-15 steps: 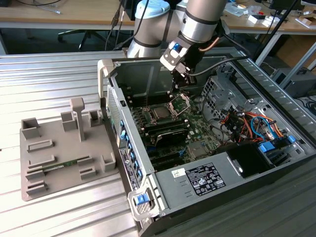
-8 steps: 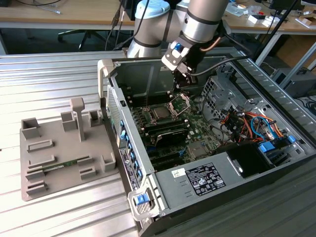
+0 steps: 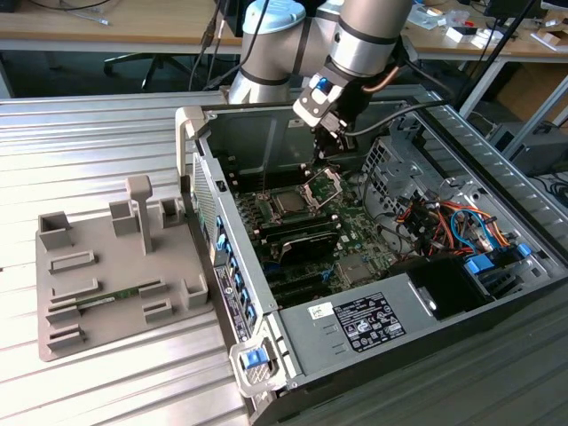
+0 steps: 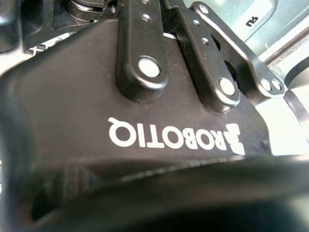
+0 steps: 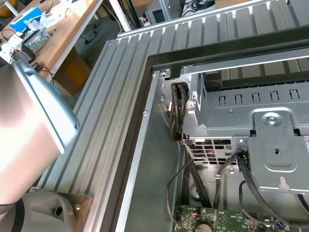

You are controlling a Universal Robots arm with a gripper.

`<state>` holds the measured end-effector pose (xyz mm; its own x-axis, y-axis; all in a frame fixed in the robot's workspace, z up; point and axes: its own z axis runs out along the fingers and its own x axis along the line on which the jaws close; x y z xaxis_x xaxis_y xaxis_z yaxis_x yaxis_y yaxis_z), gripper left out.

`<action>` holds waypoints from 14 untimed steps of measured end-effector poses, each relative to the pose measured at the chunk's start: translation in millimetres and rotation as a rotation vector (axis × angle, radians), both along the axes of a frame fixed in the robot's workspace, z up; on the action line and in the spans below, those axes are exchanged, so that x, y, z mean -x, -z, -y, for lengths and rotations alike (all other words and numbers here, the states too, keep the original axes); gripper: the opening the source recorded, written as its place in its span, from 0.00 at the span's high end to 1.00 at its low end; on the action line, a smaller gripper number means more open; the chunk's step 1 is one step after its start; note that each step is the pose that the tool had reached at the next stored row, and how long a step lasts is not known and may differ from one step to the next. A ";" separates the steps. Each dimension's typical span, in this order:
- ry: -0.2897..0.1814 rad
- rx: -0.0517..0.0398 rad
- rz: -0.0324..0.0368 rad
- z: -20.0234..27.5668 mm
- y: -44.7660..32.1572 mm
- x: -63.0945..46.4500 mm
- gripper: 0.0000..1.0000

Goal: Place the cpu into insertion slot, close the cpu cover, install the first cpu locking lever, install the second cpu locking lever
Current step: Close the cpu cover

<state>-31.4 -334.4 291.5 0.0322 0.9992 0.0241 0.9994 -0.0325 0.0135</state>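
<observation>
My end effector [image 3: 332, 139] hangs just above the upright cover [image 3: 324, 185]. The chip [image 3: 288, 203] lies flat on the board [image 3: 351, 227], below and past it. My fingers are together, holding nothing.

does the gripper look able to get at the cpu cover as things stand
Probably yes. In the exterior view the gripper hangs just above the cpu cover, which stands tilted up beside the insertion slot. The case is open on top and nothing appears to lie between them.
</observation>
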 end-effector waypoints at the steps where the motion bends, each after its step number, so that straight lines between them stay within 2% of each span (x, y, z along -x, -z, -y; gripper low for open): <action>1: 0.000 0.0000 0.0000 0.0 0.0 -0.3 0.89; 14: 0.000 0.0000 0.0000 0.0 0.0 -5.8 0.89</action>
